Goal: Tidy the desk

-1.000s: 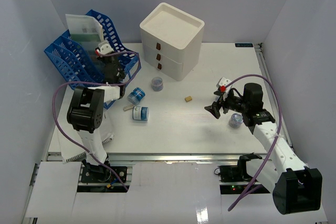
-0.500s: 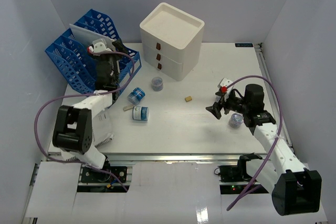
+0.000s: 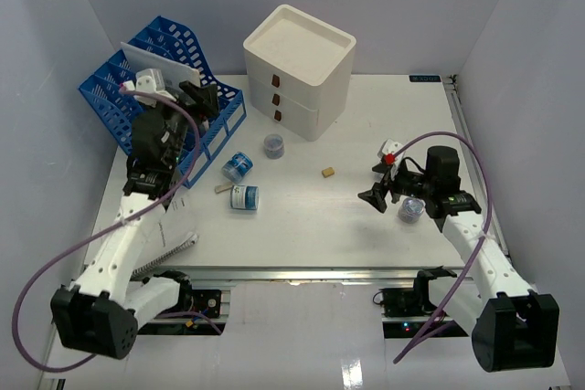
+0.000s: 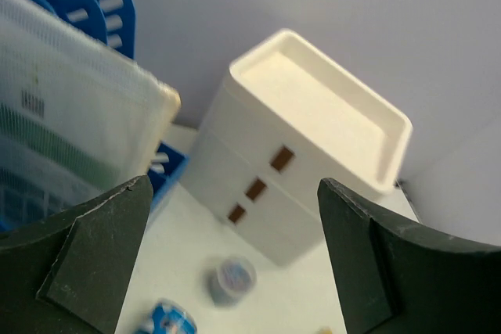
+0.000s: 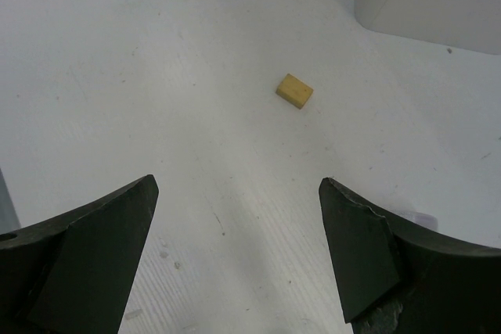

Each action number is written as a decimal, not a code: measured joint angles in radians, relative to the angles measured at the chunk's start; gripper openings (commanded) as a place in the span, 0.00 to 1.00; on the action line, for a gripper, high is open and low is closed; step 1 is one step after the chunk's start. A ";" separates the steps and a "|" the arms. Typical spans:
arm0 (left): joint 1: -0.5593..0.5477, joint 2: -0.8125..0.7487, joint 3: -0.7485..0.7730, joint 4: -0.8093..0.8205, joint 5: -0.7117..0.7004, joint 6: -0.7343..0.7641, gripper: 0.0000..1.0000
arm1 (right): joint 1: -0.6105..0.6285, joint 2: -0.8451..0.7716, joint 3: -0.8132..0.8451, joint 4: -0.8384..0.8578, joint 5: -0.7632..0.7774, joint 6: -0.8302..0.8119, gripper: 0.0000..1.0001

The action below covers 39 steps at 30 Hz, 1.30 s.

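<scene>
The large flat white rectangular surface (image 3: 302,226) lay ahead of both arm bases, metal rail at its near edge, with loose items spread across its middle. The left fingers (image 3: 203,96) were spread and empty, just beside the white document folder (image 3: 157,59) lodged in the blue plastic file rack (image 3: 110,102). The right fingers (image 3: 374,191) were spread and empty above bare surface, facing the small tan block (image 5: 294,90).

Hazards:
- A careless left-arm move could snag the folder or tip the rack.
- One jar lay close beside the right wrist; a sweep could push it toward the surface edge.

Count:
- two blue-and-white cans
- three small clear jars (image 3: 273,145)
- one tan block
- one pale stick (image 3: 222,188)
- one white three-drawer box (image 3: 299,57)
- one rack
- one document folder
</scene>
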 measured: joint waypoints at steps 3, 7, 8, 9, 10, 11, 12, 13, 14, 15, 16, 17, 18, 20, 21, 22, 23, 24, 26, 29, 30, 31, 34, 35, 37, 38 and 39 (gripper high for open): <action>0.000 -0.114 -0.021 -0.138 0.047 -0.024 0.98 | 0.000 0.032 0.034 -0.063 -0.033 -0.039 0.90; 0.000 -0.221 -0.021 -0.292 0.109 -0.047 0.98 | 0.010 0.066 0.082 -0.147 -0.064 -0.096 0.90; 0.000 -0.244 -0.020 -0.331 0.126 -0.053 0.98 | 0.020 0.077 0.096 -0.172 -0.066 -0.114 0.90; 0.000 -0.268 -0.019 -0.367 0.142 -0.059 0.98 | 0.036 0.087 0.108 -0.193 -0.062 -0.133 0.90; 0.000 -0.289 -0.018 -0.399 0.153 -0.064 0.98 | 0.055 0.097 0.117 -0.213 -0.055 -0.153 0.90; 0.000 -0.308 -0.017 -0.428 0.163 -0.069 0.98 | 0.076 0.106 0.124 -0.230 -0.048 -0.170 0.90; 0.000 -0.326 -0.014 -0.454 0.171 -0.073 0.98 | 0.097 0.114 0.128 -0.239 -0.043 -0.177 0.90; 0.000 -0.343 -0.010 -0.481 0.177 -0.078 0.98 | 0.122 0.122 0.133 -0.251 -0.037 -0.184 0.90; 0.000 -0.361 -0.007 -0.507 0.181 -0.083 0.98 | 0.147 0.131 0.139 -0.263 -0.028 -0.188 0.90; 0.000 -0.377 -0.005 -0.531 0.182 -0.089 0.98 | 0.171 0.142 0.148 -0.273 -0.019 -0.189 0.90; 0.000 -0.392 -0.004 -0.552 0.182 -0.095 0.98 | 0.198 0.154 0.158 -0.280 -0.009 -0.189 0.90; 0.000 -0.404 -0.004 -0.569 0.182 -0.100 0.98 | 0.227 0.165 0.170 -0.283 0.003 -0.185 0.90; 0.000 -0.416 -0.004 -0.586 0.183 -0.104 0.98 | 0.255 0.177 0.183 -0.285 0.015 -0.181 0.90; 0.000 -0.436 -0.004 -0.619 0.181 -0.114 0.98 | 0.322 0.209 0.223 -0.299 0.041 -0.152 0.90; 0.000 -0.447 -0.004 -0.642 0.179 -0.122 0.98 | 0.360 0.241 0.258 -0.300 0.052 -0.129 0.90; 0.000 -0.459 -0.005 -0.666 0.176 -0.131 0.98 | 0.398 0.276 0.298 -0.299 0.062 -0.104 0.90; 0.000 -0.473 -0.006 -0.683 0.172 -0.140 0.98 | 0.436 0.311 0.333 -0.292 0.070 -0.077 0.90; 0.000 -0.495 -0.009 -0.700 0.166 -0.151 0.98 | 0.471 0.348 0.375 -0.290 0.075 -0.040 0.90; 0.000 -0.548 -0.019 -0.737 0.148 -0.180 0.98 | 0.533 0.442 0.473 -0.261 0.082 0.041 0.90; -0.001 -0.647 -0.030 -0.784 0.108 -0.221 0.98 | 0.610 0.577 0.577 -0.182 0.085 0.185 0.90; -0.001 -0.682 -0.031 -0.800 0.091 -0.235 0.98 | 0.634 0.624 0.610 -0.168 0.083 0.236 0.90; -0.001 -0.717 -0.031 -0.814 0.072 -0.247 0.98 | 0.660 0.673 0.645 -0.148 0.077 0.279 0.90; -0.002 -0.798 -0.028 -0.853 0.018 -0.279 0.98 | 0.746 0.804 0.754 -0.115 0.075 0.317 0.90; -0.002 -0.815 -0.025 -0.867 0.002 -0.288 0.98 | 0.775 0.836 0.784 -0.111 0.076 0.306 0.90; -0.002 -0.826 -0.014 -0.897 -0.025 -0.306 0.98 | 0.839 0.883 0.832 -0.097 0.062 0.244 0.90; -0.002 -0.827 -0.010 -0.911 -0.036 -0.315 0.98 | 0.870 0.901 0.852 -0.098 0.052 0.182 0.90; -0.002 -0.827 -0.008 -0.925 -0.047 -0.323 0.98 | 0.899 0.919 0.873 -0.102 0.042 0.108 0.90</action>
